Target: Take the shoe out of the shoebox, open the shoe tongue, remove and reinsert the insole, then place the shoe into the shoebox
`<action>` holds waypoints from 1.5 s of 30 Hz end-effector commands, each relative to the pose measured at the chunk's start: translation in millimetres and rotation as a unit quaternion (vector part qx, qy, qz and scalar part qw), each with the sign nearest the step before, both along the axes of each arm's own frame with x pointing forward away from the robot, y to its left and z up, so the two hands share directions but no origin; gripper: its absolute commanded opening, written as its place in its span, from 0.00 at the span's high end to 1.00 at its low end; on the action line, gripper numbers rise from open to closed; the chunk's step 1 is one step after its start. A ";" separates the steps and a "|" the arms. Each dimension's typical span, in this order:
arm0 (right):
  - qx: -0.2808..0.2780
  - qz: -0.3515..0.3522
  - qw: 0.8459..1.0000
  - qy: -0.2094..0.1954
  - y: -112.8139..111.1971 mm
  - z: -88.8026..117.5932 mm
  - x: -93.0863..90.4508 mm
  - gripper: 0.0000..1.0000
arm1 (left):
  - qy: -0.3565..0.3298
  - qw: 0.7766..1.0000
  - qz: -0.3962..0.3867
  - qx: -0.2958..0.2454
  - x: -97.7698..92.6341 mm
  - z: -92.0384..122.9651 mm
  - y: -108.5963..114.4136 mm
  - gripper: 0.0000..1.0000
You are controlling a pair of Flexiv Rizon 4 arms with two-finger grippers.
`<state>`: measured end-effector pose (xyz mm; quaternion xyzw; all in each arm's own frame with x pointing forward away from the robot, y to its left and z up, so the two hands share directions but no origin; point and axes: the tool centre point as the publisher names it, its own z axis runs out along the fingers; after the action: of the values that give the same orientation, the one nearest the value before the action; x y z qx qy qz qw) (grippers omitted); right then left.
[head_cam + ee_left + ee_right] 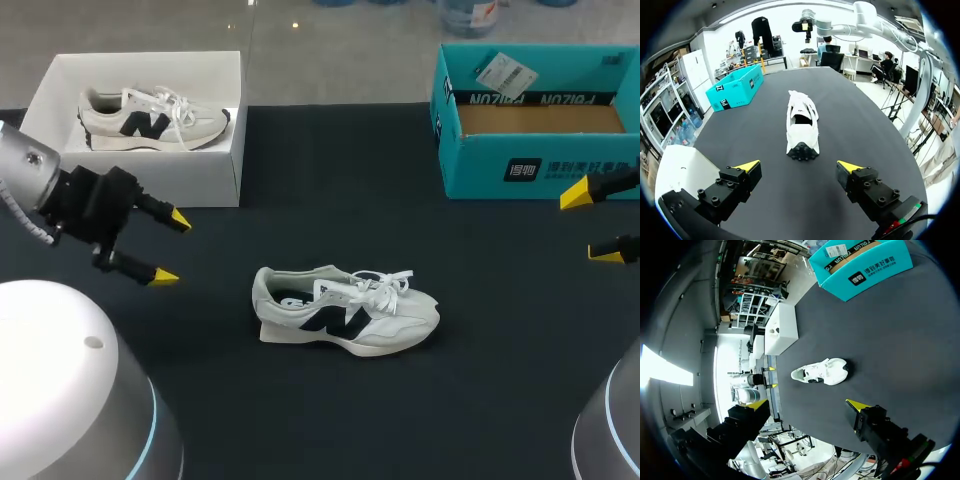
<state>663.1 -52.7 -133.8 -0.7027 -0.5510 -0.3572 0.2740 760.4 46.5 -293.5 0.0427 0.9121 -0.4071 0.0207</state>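
One shoe (345, 312) stood in the middle of my desk (300, 420), a second shoe (150, 120) sat in the white shoebox (200, 180) at the back left corner, my left jaws and right jaws were both spread wide

A white box (170, 178) on the black table (330, 420) holds, seemingly, another sneaker (150, 122).
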 end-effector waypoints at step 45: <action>-0.001 -0.002 1.000 0.000 0.5 -0.6 -1.6 0.00 | 0.056 0.996 0.048 -0.058 -2.1 -120.6 -117.0 0.00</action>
<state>663.1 -52.6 -133.8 -0.7026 -0.5511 -0.3572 0.2739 751.3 -65.3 -409.2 -0.0270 0.8869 -0.4612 0.0000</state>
